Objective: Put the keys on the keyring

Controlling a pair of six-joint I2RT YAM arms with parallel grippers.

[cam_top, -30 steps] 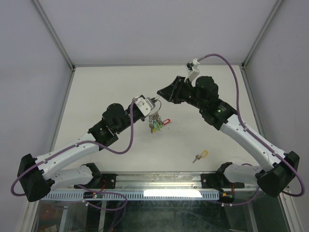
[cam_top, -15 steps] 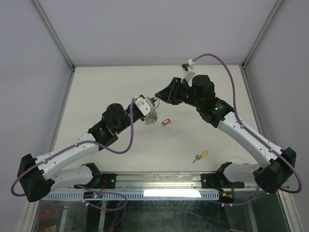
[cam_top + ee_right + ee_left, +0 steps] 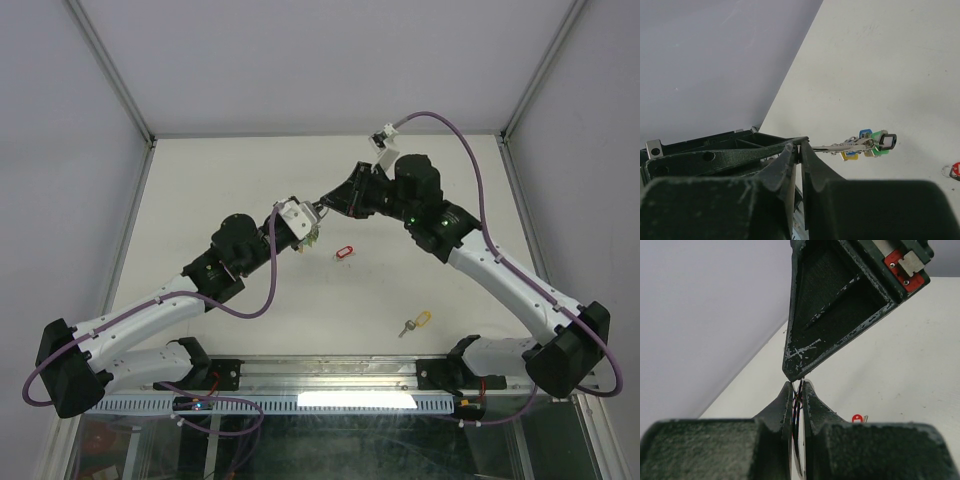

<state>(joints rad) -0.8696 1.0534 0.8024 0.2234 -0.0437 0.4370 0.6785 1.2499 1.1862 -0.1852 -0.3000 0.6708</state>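
My left gripper [image 3: 315, 214] is shut on the thin silver keyring [image 3: 798, 407], which stands edge-on between its fingers. Several keys with blue, green, yellow and black heads [image 3: 870, 142] hang on the ring; they also show under the left gripper in the top view [image 3: 311, 238]. My right gripper [image 3: 326, 204] meets the left tip to tip, and its jaws are closed on the ring's edge [image 3: 812, 147]. A red-headed key [image 3: 343, 251] lies loose on the table just right of the bunch. A yellow-headed key [image 3: 413, 324] lies near the front.
The white table [image 3: 220, 190] is walled on the left, back and right by grey panels. The right arm's purple cable [image 3: 480, 150] arcs over the back right. The arm bases and a metal rail [image 3: 330, 375] line the near edge.
My right gripper has moved left and now meets the left gripper's tip. The bunch of keys has shifted left, away from the red key, which stays on the table.
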